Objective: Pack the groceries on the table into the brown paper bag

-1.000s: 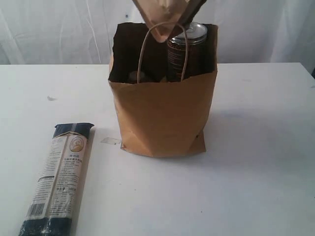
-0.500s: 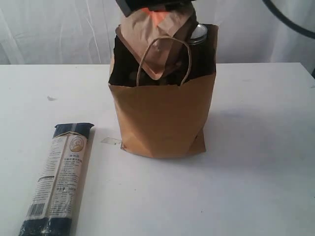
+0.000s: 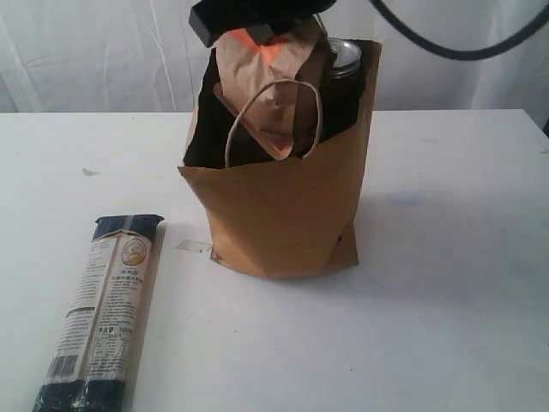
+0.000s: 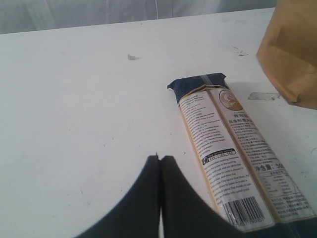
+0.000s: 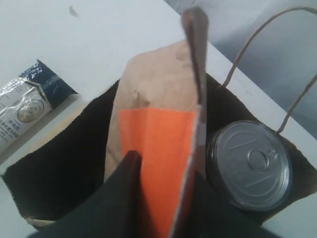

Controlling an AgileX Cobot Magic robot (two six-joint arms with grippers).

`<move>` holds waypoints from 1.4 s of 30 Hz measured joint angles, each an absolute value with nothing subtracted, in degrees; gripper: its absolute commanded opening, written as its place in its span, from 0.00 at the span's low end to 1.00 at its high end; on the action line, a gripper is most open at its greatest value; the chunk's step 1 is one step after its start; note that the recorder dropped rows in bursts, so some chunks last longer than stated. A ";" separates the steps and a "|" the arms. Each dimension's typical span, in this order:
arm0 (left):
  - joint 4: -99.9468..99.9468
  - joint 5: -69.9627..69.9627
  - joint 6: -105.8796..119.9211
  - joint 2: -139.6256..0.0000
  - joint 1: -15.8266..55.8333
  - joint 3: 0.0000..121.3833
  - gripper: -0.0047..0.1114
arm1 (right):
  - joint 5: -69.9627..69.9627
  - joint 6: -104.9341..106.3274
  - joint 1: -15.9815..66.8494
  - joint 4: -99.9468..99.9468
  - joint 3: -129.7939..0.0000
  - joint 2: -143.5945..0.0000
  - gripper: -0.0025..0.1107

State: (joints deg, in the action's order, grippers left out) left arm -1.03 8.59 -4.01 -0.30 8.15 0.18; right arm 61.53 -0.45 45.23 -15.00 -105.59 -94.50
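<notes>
The brown paper bag (image 3: 283, 206) stands upright mid-table, mouth open. My right gripper (image 5: 166, 171) is shut on the brown pouch with the orange label (image 5: 158, 144), holding it in the bag's mouth; in the exterior view the pouch (image 3: 270, 86) hangs half inside. A silver-topped tin (image 5: 250, 166) stands in the bag beside it. The dark-blue pasta packet (image 3: 99, 313) lies flat on the table (image 3: 446, 300) at front left. My left gripper (image 4: 159, 159) hovers shut and empty over the table next to that packet (image 4: 233, 163).
A loop handle (image 3: 273, 116) of the bag hangs in front of the pouch. A small scrap of tape (image 3: 193, 247) lies by the bag's base. A white curtain (image 3: 94, 51) backs the table.
The right gripper has lowered the pouch from above the bag into its mouth. The bag's front wall has shifted and leaned a little. The left gripper is unchanged.
</notes>
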 measured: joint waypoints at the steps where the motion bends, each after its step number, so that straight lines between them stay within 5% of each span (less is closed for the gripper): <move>1: -1.03 8.59 -4.01 -0.30 8.15 0.18 0.04 | 62.10 -0.45 45.23 -15.00 -105.88 -94.91 0.02; 6: -1.03 8.59 -4.01 -0.30 8.15 0.18 0.04 | 63.12 -0.45 45.23 -15.00 -107.23 -95.47 0.07; 16: -1.03 8.59 -4.01 -0.30 8.15 0.18 0.04 | 63.92 -0.45 45.23 -13.22 -108.74 -95.47 0.42; 42: -1.03 8.59 -4.01 -0.30 8.15 0.18 0.04 | 69.24 2.58 45.23 -14.39 -113.00 -91.83 0.42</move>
State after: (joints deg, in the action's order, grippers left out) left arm -1.03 8.59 -4.01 -0.30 8.15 0.18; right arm 69.24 2.58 45.23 -14.39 -113.00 -91.83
